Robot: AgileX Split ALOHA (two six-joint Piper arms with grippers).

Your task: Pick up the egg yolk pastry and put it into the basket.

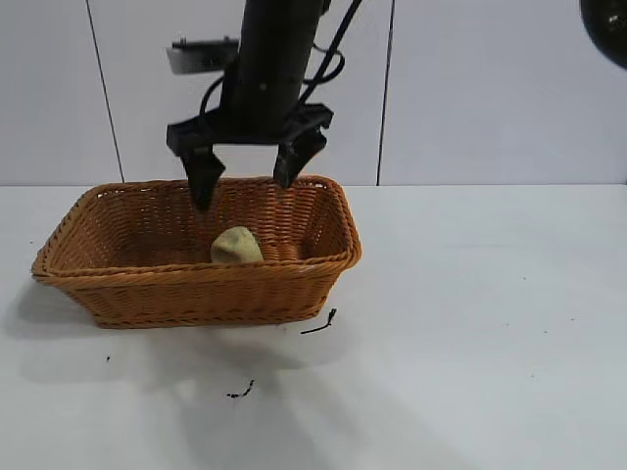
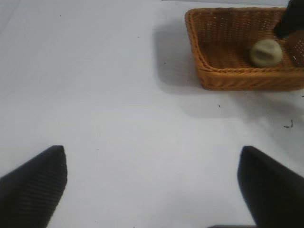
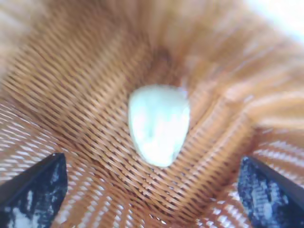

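Note:
The egg yolk pastry (image 1: 235, 246) lies tilted inside the orange-brown wicker basket (image 1: 196, 276), against its near wall. My right gripper (image 1: 245, 184) hangs open just above the basket, right over the pastry, holding nothing. In the right wrist view the pale pastry (image 3: 159, 123) rests on the basket's weave (image 3: 71, 95), apart from the open gripper (image 3: 152, 185). My left gripper (image 2: 152, 175) is open and empty over bare table, well away from the basket (image 2: 237, 78). The left wrist view also shows the pastry (image 2: 266, 52).
The basket stands on a white table (image 1: 470, 343) before a white panelled wall. Two small black scraps (image 1: 318, 323) (image 1: 242, 392) lie on the table in front of the basket. A dark rounded object (image 1: 607, 29) shows at the top right corner.

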